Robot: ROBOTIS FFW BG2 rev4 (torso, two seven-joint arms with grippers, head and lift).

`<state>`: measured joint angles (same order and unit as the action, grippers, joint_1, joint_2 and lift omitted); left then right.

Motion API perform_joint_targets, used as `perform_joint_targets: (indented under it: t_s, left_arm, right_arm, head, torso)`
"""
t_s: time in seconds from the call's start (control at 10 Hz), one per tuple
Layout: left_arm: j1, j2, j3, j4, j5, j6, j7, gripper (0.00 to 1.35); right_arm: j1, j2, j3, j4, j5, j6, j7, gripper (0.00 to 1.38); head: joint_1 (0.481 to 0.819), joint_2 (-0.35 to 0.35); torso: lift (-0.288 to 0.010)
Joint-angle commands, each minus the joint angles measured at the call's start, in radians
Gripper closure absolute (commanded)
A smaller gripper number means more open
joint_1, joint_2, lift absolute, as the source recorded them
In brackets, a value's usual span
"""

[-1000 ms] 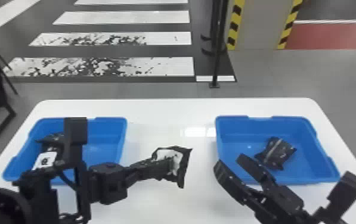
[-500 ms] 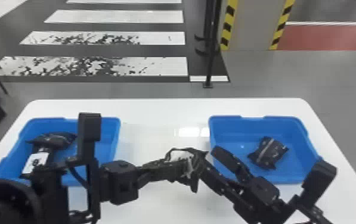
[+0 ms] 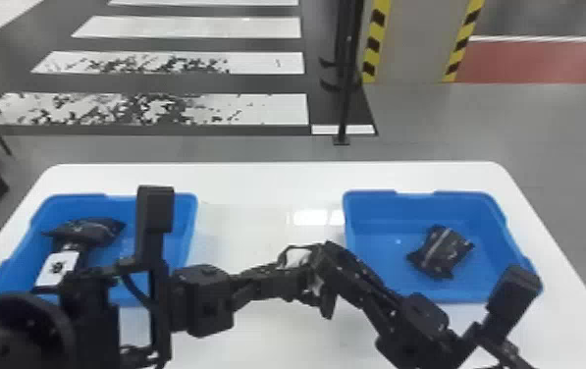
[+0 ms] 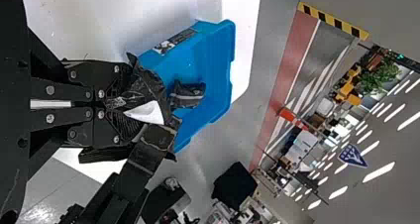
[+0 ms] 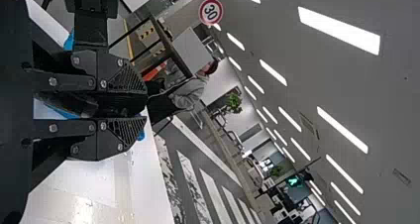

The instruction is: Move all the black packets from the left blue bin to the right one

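Observation:
Between the bins, my left gripper (image 3: 301,277) is shut on a black packet (image 3: 298,256) with a white patch; the left wrist view shows that gripper (image 4: 121,105) and the crumpled packet (image 4: 151,83). My right gripper (image 3: 328,265) meets it from the right, its fingers closed on the same packet. In the right wrist view, dark material fills the narrow gap of this gripper (image 5: 133,105). The left blue bin (image 3: 189,211) holds a black packet (image 3: 88,231) and a white-labelled one (image 3: 56,269), partly behind my left arm. One black packet (image 3: 441,251) lies in the right blue bin (image 3: 495,211).
Both bins stand on a white table (image 3: 267,184), whose surface shows between them and along the far edge. My left arm crosses the left bin's near side. Beyond the table, a dark stand (image 3: 343,113) rises from the floor.
The left gripper has carried its packet rightward relative to the bins. The right gripper, open earlier, has come to the packet and closed on it. More of the left bin's packets shows.

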<state>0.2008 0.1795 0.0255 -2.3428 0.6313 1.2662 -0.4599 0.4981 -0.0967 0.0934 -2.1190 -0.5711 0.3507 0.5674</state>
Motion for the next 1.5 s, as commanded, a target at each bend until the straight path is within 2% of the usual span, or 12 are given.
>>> perform_joint_targets:
  t_s: [0.0,0.1,0.2,0.3,0.4,0.6,0.7,0.9,1.1,1.3,1.4]
  left_arm:
    - [0.000,-0.002,0.000,0.000,0.005,-0.010,0.000,1.21]
    - [0.005,-0.005,0.002,0.010,0.009,-0.034,0.001,1.15]
    - [0.015,-0.009,0.014,0.020,0.023,-0.054,0.007,0.79]
    - [0.037,-0.012,0.032,0.020,0.023,-0.081,0.006,0.32]
    - [0.064,-0.012,0.046,0.012,0.023,-0.130,0.006,0.11]
    - [0.128,-0.026,0.084,-0.024,-0.003,-0.245,0.006,0.14]
    - [0.187,-0.044,0.126,-0.083,-0.039,-0.285,0.006,0.14]
    - [0.302,-0.075,0.190,-0.169,-0.061,-0.385,0.006,0.14]
    - [0.398,-0.103,0.242,-0.226,-0.073,-0.476,0.006,0.14]
    - [0.474,-0.133,0.286,-0.240,-0.081,-0.631,0.009,0.14]
    - [0.479,-0.150,0.302,-0.245,-0.105,-0.658,0.010,0.14]
  right_arm:
    - [0.000,0.000,0.000,-0.003,-0.007,0.000,0.002,1.28]
    - [0.000,0.000,0.000,-0.003,-0.011,0.010,0.002,1.28]
    - [-0.005,0.000,0.000,0.000,-0.023,0.022,0.003,1.28]
    - [-0.029,-0.005,0.000,0.017,-0.033,0.022,0.003,1.28]
    - [-0.074,-0.014,-0.008,0.046,-0.035,0.022,0.002,1.28]
    - [-0.169,-0.032,-0.046,0.120,-0.011,0.022,-0.003,1.28]
    - [-0.218,-0.040,-0.077,0.164,0.005,0.020,-0.009,1.28]
    - [-0.275,-0.040,-0.163,0.228,0.075,-0.007,-0.026,1.28]
    - [-0.312,-0.040,-0.241,0.309,0.148,-0.015,-0.044,1.28]
    - [-0.373,-0.046,-0.265,0.441,0.168,-0.012,-0.046,1.28]
    - [-0.393,-0.049,-0.265,0.478,0.170,-0.012,-0.046,1.28]
  head:
    - [0.695,0.001]
    - [0.695,0.002]
    - [0.695,0.002]
    - [0.695,0.005]
    - [0.695,0.012]
    - [0.695,0.020]
    - [0.695,0.017]
    - [0.695,0.009]
    - [0.695,-0.032]
    - [0.695,-0.064]
    - [0.695,-0.065]
  torso:
    - [-0.138]
    - [-0.138]
    - [-0.138]
    - [-0.138]
    - [-0.138]
    - [-0.138]
    - [-0.138]
    - [-0.138]
    - [-0.138]
    - [-0.138]
    - [-0.138]
